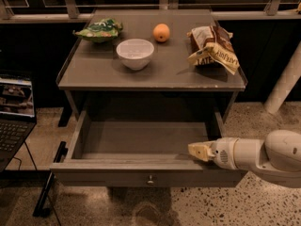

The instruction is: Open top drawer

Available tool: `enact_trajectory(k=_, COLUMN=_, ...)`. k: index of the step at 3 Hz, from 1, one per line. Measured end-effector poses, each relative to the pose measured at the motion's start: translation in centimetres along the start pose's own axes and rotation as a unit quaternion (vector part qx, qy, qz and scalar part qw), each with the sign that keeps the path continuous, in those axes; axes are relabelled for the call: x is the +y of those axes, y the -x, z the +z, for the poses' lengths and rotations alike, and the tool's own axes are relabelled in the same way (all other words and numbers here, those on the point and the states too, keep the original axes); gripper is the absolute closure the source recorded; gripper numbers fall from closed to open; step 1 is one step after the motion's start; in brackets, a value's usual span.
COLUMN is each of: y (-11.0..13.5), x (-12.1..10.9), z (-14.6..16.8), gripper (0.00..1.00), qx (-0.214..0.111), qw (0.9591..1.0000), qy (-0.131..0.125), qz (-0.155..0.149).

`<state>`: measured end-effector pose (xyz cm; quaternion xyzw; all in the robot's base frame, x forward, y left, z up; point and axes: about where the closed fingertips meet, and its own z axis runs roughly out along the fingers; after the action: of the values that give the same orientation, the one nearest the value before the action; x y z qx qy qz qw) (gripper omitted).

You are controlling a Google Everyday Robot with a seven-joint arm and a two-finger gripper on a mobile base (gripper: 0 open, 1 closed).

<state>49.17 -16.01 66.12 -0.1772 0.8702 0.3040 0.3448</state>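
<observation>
Item: top drawer (141,139). Grey-brown, shallow box, lower centre of the frame, directly under the worktop (94,74). Stood pulled well out toward the bottom of the frame, its bare floor and both side walls exposed. Flat front panel ran along the lower edge, with one small round metal knob (150,179) at its middle.

Item: claw (197,150). Pale yellowish tip on a white arm (263,155) that entered from the lower right. Tip pointed left and sat at the right end of the drawer, just behind the top edge of the front panel. Whether it was open or closed could not be told, but it had hold of nothing; contact with the panel unclear.

Items on the worktop:
- White bowl (135,53), upright, centre left.
- Orange fruit (161,32), behind and just right of the bowl.
- Green snack bag (99,29), back left corner.
- Brown and white chip bag (214,48), crumpled, right side.

Surroundings: open laptop (16,108) at the left edge, screen lit; white post (284,81) leaning at the right edge; speckled floor (211,206) below.
</observation>
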Motion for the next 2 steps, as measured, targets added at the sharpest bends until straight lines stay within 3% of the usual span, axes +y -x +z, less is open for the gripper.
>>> enact_trajectory(k=2, y=-0.02, x=-0.01, z=-0.01, gripper=0.36, qx=0.0, qw=1.0, qy=0.0, qz=0.001)
